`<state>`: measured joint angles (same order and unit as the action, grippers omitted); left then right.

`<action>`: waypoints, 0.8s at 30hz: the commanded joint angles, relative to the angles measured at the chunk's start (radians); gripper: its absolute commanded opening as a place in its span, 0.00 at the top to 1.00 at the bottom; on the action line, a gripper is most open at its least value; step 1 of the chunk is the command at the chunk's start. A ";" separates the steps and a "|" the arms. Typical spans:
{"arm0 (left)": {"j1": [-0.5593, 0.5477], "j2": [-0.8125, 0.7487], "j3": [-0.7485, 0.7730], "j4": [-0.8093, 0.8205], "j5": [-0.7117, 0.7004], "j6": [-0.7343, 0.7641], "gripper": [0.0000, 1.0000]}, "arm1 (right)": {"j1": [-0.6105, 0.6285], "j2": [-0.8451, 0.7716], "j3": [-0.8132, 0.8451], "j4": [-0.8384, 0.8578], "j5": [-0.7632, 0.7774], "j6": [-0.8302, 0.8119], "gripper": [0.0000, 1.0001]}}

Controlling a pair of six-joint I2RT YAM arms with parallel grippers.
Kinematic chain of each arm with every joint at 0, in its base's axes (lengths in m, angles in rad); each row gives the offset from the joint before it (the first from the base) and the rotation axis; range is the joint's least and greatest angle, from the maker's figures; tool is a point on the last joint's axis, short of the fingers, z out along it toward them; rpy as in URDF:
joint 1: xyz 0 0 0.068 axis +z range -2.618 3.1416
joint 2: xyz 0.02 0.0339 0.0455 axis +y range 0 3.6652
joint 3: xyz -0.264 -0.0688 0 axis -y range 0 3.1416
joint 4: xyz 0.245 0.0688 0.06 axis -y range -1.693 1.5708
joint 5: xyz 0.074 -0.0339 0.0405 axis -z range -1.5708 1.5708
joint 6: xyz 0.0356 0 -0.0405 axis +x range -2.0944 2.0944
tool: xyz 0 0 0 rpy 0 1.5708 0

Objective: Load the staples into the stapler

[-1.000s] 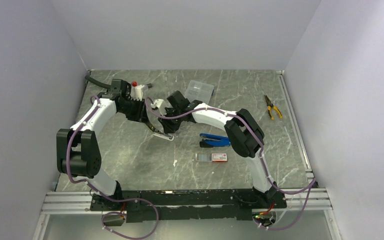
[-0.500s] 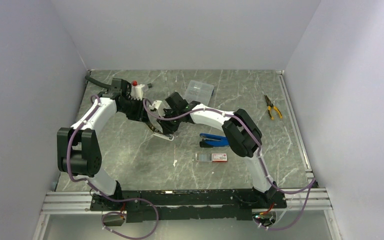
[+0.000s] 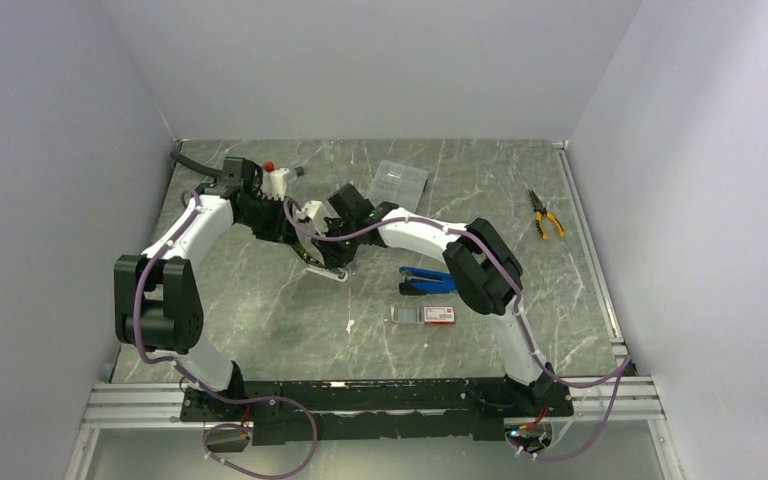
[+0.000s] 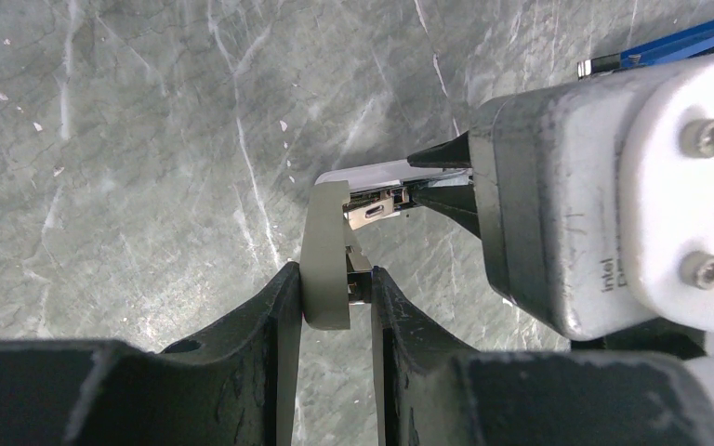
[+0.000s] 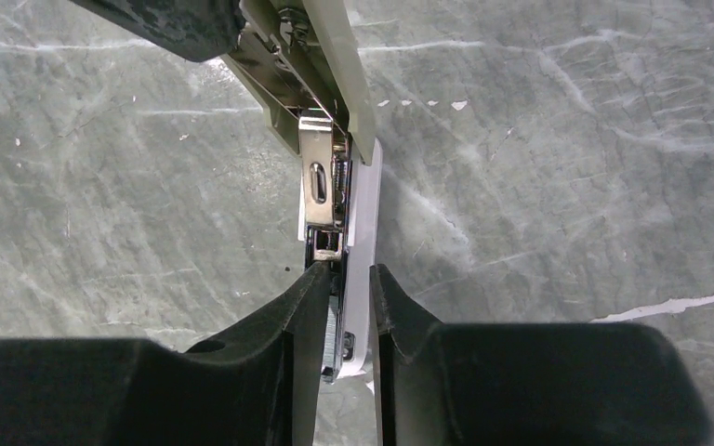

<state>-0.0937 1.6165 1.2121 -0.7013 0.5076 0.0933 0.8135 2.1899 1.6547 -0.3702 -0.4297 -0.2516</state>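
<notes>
Staples [image 3: 407, 314]: thin grey strips in a dark tray that sticks out of the left end of a small white box [image 3: 441, 315] with a red end. They lie flat on the desk [image 3: 260, 325] just right of centre in the overhead view, well apart from both arms. A blue tool [image 3: 430, 280] lies just above them in the frame.

Stapler [image 5: 323, 186]: pale body hinged open, metal magazine exposed, held by the left arm, left of centre in the overhead view. Whether its lower end touches the desk cannot be told.

Left pincer [image 4: 333, 279]: closed to a narrow gap on the stapler's beige upper arm, one finger on each side.

Right pincer [image 5: 346, 279]: nearly shut, around the end of the magazine but not gripping it.

Outer items: a clear compartment case [image 3: 398, 182] at top centre, yellow-handled pliers [image 3: 544, 214] at far right, and a small red object [image 3: 276, 180] at upper left.
</notes>
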 commanded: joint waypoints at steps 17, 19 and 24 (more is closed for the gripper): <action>-0.005 0.011 0.036 -0.040 0.154 0.033 0.60 | -0.118 -0.192 -0.138 0.001 -0.226 -0.044 0.61; -0.008 0.011 0.038 -0.043 0.160 0.042 0.59 | -0.120 -0.195 -0.169 0.017 -0.246 -0.058 0.62; -0.035 0.024 0.042 -0.062 0.180 0.106 0.59 | -0.140 -0.200 -0.204 0.019 -0.292 -0.083 0.62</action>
<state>-0.1020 1.6310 1.2125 -0.7353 0.6266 0.1230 0.6849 2.0232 1.4605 -0.3801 -0.6403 -0.2909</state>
